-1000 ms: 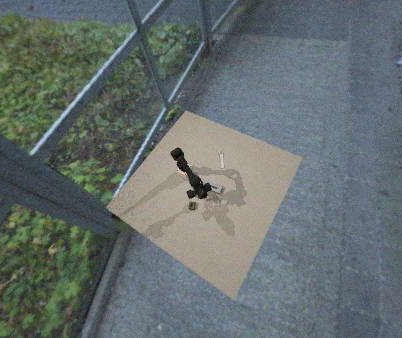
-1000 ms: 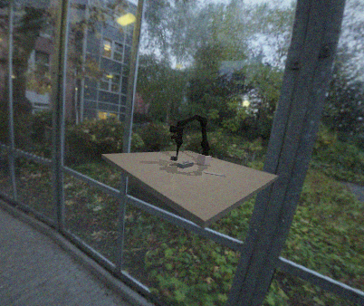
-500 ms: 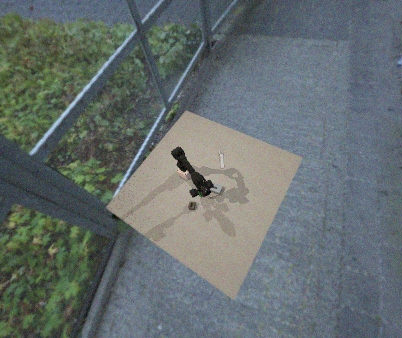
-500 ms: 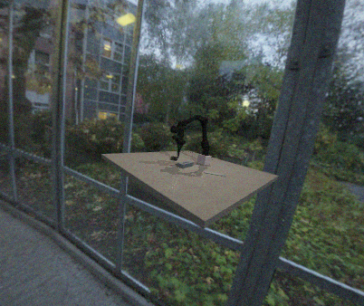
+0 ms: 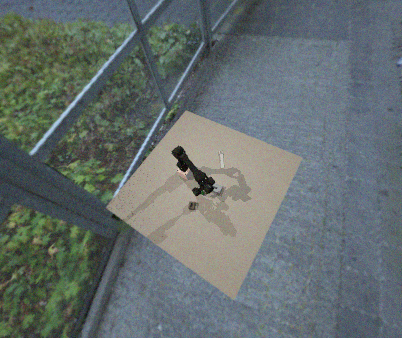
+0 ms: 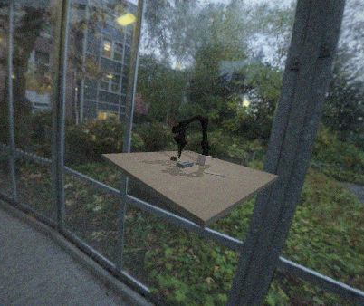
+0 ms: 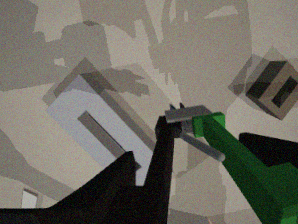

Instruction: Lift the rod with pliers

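Gripping green-handled pliers (image 6: 179,155) (image 7: 250,162) in the end effector (image 5: 205,189) (image 6: 180,148) (image 7: 186,149) over the table (image 5: 236,270) (image 6: 205,199) (image 7: 280,30), apparently near both slotted grey block (image 5: 219,191) (image 6: 185,165) (image 7: 70,107) and brown holster (image 5: 193,205) (image 6: 174,158) (image 7: 263,103).

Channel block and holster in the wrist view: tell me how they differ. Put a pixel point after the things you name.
The channel block (image 7: 70,105) is pale grey-blue; the holster (image 7: 265,102) is brown with dark parts. The block is long and shows larger in this view, while the holster is small and compact. The block's slot is long and narrow; the holster's dark opening is short. Both are box-like, with a slot-shaped opening on top.
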Robot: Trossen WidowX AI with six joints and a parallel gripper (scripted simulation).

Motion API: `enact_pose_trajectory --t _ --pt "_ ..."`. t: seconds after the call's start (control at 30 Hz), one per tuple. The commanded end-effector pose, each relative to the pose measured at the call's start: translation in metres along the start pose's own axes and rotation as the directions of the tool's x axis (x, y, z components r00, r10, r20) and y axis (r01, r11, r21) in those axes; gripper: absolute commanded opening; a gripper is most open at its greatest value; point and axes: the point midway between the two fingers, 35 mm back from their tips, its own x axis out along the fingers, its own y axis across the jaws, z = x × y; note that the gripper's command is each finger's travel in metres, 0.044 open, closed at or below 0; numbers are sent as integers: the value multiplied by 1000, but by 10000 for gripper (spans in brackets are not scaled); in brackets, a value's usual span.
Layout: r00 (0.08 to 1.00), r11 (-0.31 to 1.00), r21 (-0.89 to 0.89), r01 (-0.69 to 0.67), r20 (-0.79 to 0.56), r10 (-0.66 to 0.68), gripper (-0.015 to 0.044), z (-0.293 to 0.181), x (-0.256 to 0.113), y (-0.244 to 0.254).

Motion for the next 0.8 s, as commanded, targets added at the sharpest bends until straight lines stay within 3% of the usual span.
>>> enact_pose_trajectory --t 0.0,0.77 --pt "1000 999 -42 -6 -1 6 321 -2 0 8" --pt "1000 971 -237 -9 -8 8 321 -14 1 43"
